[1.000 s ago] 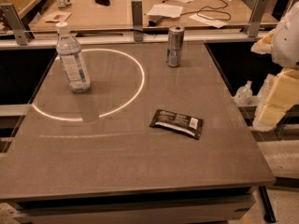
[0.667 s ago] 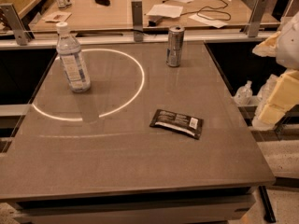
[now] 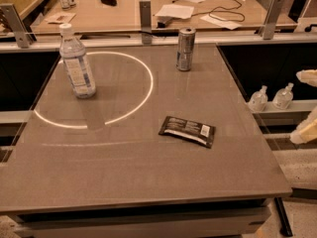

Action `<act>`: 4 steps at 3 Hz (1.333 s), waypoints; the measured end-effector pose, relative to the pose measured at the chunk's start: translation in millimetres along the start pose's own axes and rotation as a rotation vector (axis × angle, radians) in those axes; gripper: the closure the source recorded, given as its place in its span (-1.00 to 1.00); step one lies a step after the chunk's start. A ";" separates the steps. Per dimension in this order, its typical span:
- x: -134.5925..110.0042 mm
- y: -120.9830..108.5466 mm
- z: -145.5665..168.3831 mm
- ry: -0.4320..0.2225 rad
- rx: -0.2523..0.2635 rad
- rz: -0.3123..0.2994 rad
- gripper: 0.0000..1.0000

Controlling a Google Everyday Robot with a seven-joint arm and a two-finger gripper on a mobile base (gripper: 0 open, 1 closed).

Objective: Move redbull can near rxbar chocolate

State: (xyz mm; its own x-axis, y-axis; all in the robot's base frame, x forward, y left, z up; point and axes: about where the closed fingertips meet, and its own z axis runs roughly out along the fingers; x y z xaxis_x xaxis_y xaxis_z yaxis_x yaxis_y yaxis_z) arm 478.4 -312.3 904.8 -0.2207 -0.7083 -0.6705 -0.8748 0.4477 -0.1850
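— Starting from the tool: what can you see of it?

— Your gripper (image 3: 306,131) shows only as smooth, pale cream, rounded pieces at the right edge. It sits off the table (image 3: 148,177) and well apart from everything on it. It is wide open.

— What lies nearest to it?

— The rxbar chocolate (image 3: 187,131). It's a flat, rectangular, dark wrapper with a slight sheen, pale lettering and a small white patch near its right end. It lies a little askew, right of centre, on the matte grey-brown tabletop.

— And the redbull can (image 3: 185,49)?

— You'll find it upright by the far edge, right of centre, well apart from the bar. It's a slim silvery metal cylinder with faint bluish panels and a shiny top, and the tabletop shows a dim reflection below it.

— Anything further out?

— A clear plastic water bottle (image 3: 77,62) with a white cap and pale label stands upright at the far left. It is inside a thin bright ring of light (image 3: 148,86) on the surface. Behind the table runs a light wooden bench (image 3: 114,16) with loose papers and a black cable.
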 end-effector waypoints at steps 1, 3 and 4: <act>9.9 -10.5 -1.3 -0.283 -0.027 0.031 -1.00; -35.6 -29.4 -19.9 -0.660 -0.062 0.082 -1.00; -35.6 -29.4 -19.8 -0.660 -0.063 0.082 -1.00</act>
State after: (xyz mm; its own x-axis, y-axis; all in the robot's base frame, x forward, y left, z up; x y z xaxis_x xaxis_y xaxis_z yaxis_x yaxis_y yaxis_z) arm 503.4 -311.1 948.4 0.0055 -0.1817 -0.9833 -0.8942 0.4392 -0.0862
